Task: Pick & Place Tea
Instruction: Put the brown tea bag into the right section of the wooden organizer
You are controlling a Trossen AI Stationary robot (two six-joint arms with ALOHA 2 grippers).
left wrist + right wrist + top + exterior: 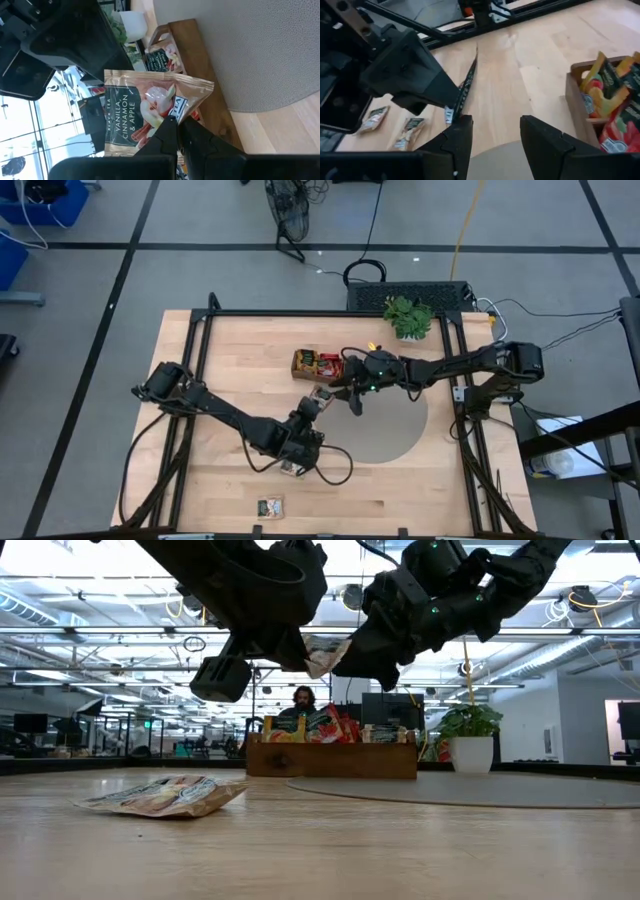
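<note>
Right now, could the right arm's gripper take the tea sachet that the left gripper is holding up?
Probably yes. The right gripper is open right beside the sachet, which the left gripper pinches above the table; nothing shows between them.

A wooden tray (303, 363) is sitting at the table's (230, 360) far middle, a potted plant (409, 317) standing to its right. A grey round mat (395, 435) is lying nearer.

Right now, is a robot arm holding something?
Yes. The left tool pinches a tea sachet by one edge, in the air. The right tool is open, holding nothing.
</note>
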